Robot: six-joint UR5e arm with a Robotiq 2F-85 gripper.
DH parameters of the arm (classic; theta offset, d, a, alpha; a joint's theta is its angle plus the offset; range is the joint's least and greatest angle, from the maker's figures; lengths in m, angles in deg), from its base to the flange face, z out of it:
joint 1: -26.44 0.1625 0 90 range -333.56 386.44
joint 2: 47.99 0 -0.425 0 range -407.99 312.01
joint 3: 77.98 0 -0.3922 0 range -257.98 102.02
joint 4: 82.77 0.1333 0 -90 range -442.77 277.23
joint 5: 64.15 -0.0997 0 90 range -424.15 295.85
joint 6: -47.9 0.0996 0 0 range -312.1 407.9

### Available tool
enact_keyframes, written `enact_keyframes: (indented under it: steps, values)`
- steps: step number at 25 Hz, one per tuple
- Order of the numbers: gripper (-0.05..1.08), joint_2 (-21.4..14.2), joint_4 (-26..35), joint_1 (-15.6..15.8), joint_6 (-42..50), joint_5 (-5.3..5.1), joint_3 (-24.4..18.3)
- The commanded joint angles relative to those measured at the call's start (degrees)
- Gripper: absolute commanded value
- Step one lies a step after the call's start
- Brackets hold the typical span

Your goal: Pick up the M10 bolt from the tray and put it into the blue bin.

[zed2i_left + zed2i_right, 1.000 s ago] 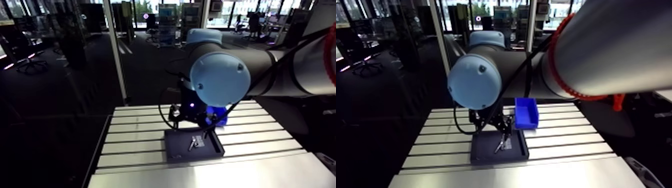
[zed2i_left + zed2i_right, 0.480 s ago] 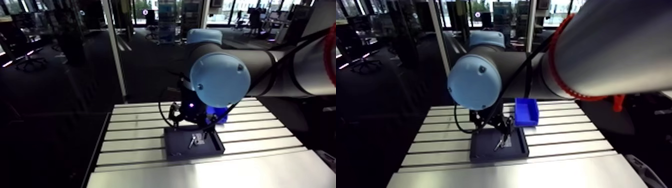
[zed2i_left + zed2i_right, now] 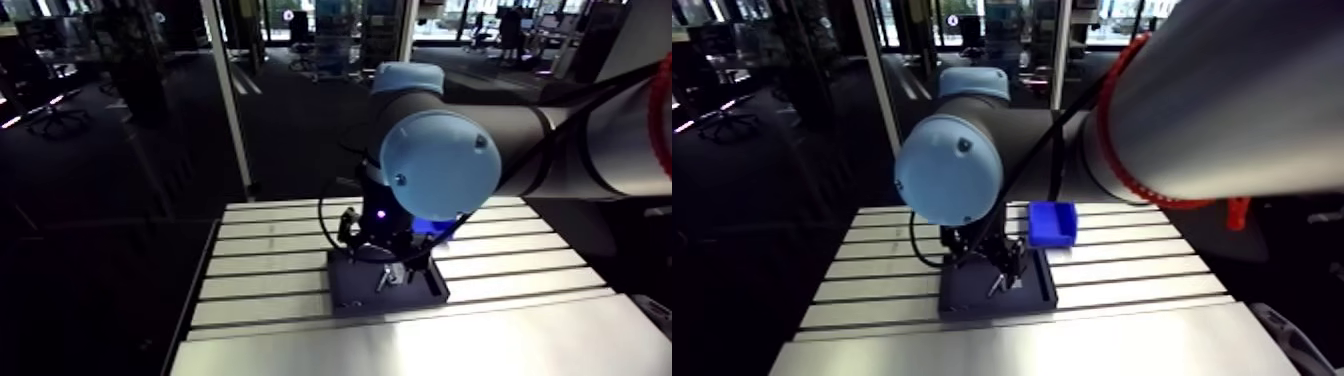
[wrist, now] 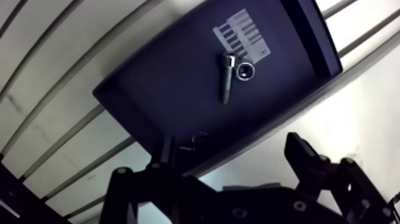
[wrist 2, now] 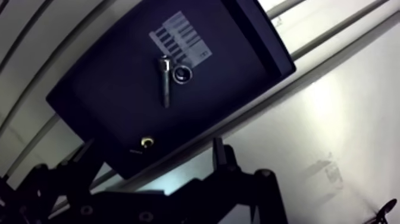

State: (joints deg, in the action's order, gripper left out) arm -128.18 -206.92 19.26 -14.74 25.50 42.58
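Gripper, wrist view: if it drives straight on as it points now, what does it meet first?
Probably the tray, at its near rim, or the table just beside it: the open gripper sits over that edge. The bolt lies further ahead on the tray floor, off that line. Depth is unclear.

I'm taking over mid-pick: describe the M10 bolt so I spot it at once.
On the slotted table sits a dark tray with a white striped label. The bolt lies flat next to that label, its head toward it. It is the only long, slim metal piece; the small part beside its head is short and round.
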Motion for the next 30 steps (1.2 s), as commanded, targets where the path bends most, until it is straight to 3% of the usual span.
enact_keyframes:
  steps: [1,9,21,30]
  values:
    - [0.01,0.8,0.0,-0.3,3.4,0.12,0.2]
    - [0.06,1.8,-0.1,-1.2,3.2,0.12,0.3]
    - [0.33,3.0,-2.5,-1.2,3.0,0.39,0.2]
    - [0.37,4.1,-3.3,-1.2,3.0,0.65,0.3]
